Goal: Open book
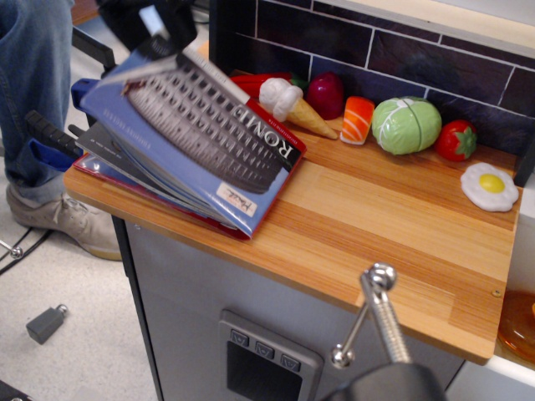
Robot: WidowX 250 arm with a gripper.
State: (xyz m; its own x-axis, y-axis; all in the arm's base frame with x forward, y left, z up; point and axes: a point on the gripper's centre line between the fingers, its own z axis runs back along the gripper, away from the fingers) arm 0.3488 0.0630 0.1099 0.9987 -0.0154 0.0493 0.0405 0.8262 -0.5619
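Note:
The book (188,138) lies at the left end of the wooden counter (376,225). Its blue cover with the Colosseum picture and "ROME" title is raised at its far left corner and tilts up. Several inner pages fan out beneath it above the red back cover. A white label (236,199) sits near the cover's front edge. My black gripper (157,33) is at the top left, blurred, shut on the cover's raised far corner.
Toy foods line the dark tiled back wall: ice cream cone (288,104), red onion (326,93), sushi (358,119), cabbage (406,124), tomato (456,139), fried egg (490,187). A person's leg (33,83) stands left. A metal handle (376,313) rises in front.

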